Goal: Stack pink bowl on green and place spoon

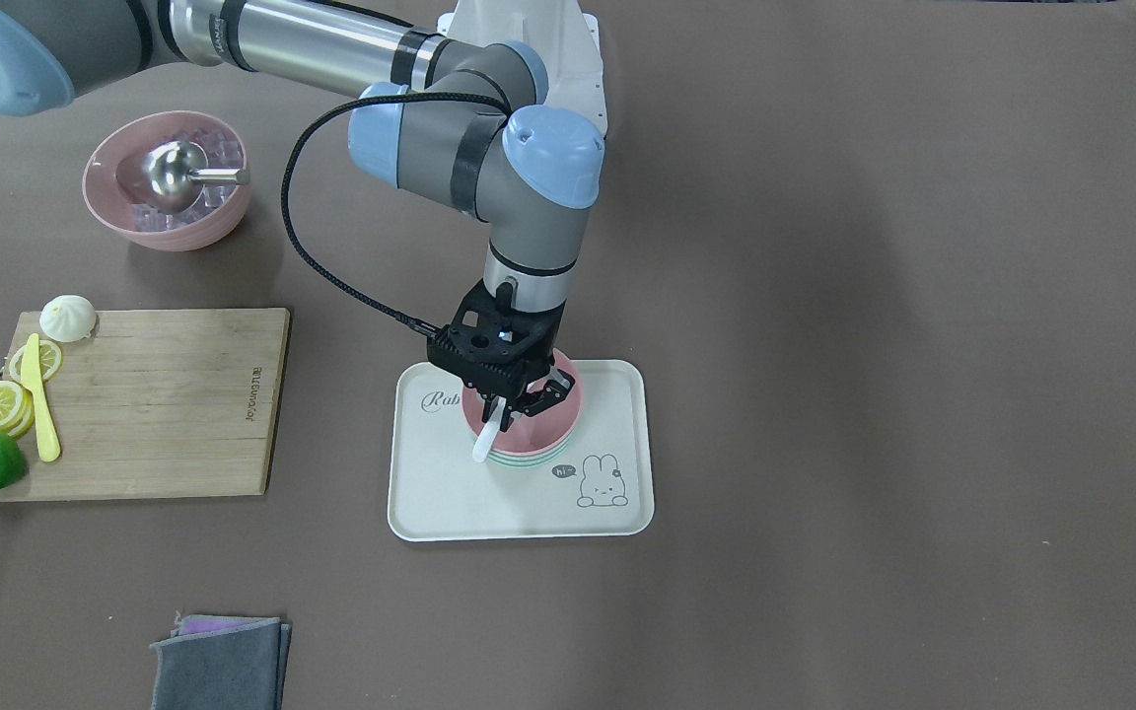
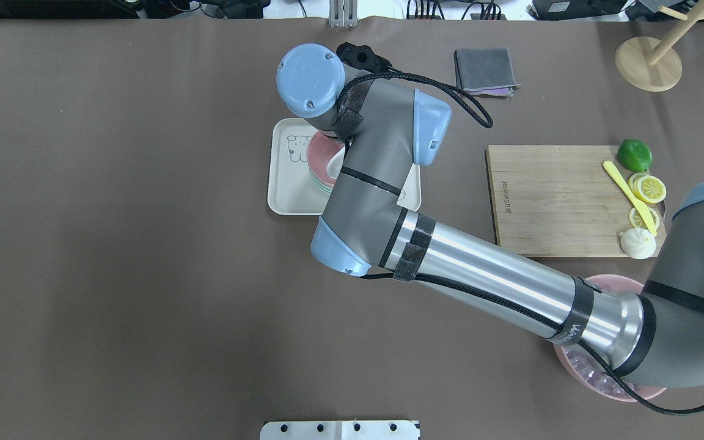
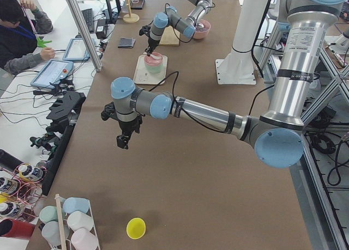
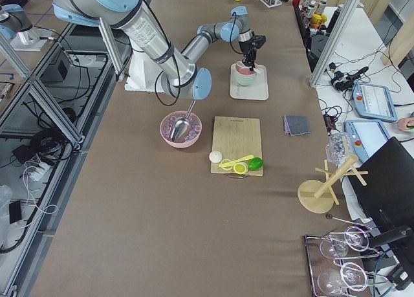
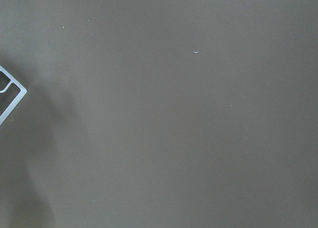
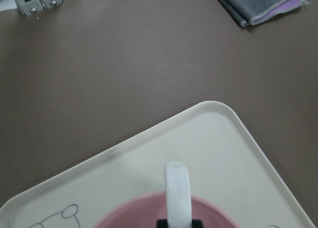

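Observation:
The pink bowl (image 1: 540, 426) sits nested on the green bowl (image 1: 529, 461) on the white rabbit tray (image 1: 450, 503). My right gripper (image 1: 507, 409) hangs over the bowl's edge, shut on the white spoon (image 1: 485, 441), which slants down past the rim. In the right wrist view the spoon handle (image 6: 177, 193) sticks up over the pink bowl (image 6: 134, 217) and tray (image 6: 213, 138). My left gripper (image 3: 123, 142) hangs over bare table far from the tray. It shows only in the exterior left view, and it is wide open.
A larger pink bowl (image 1: 169, 177) with ice cubes and a metal scoop stands near the right arm's base. A wooden cutting board (image 1: 164, 404) carries lemon slices, a lime, a yellow knife and a bun. Folded grey cloths (image 1: 218, 661) lie at the table's far edge.

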`<state>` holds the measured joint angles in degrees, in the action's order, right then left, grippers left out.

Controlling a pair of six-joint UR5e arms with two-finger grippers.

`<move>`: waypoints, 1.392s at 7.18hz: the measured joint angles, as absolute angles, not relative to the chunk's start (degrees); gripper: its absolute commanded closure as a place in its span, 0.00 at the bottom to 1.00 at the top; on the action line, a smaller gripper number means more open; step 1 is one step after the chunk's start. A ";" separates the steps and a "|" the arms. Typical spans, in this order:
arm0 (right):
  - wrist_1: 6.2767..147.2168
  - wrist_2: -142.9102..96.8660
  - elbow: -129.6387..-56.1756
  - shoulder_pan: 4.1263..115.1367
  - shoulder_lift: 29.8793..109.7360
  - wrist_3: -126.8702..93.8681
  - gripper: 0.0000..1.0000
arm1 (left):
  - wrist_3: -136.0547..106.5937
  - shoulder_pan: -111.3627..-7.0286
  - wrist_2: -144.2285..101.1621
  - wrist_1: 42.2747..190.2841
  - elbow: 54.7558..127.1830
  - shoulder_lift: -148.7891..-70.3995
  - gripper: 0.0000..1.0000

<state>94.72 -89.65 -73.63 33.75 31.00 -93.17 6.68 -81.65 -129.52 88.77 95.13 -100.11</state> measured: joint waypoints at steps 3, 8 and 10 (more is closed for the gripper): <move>94.67 -88.85 -73.84 33.45 31.18 -92.64 0.00 | 6.68 -81.65 -129.51 88.77 95.10 -100.11 0.02; 94.48 -86.91 -75.69 34.11 32.42 -83.39 0.00 | 3.44 -81.66 -129.43 88.86 94.69 -100.16 0.02; 94.22 -92.07 -78.52 37.65 35.31 -76.66 0.00 | -1.28 -81.80 -129.42 89.71 92.16 -100.04 0.02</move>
<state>94.22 -92.07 -78.52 37.65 35.31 -76.66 -1.28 -81.80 -129.42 89.71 92.16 -100.04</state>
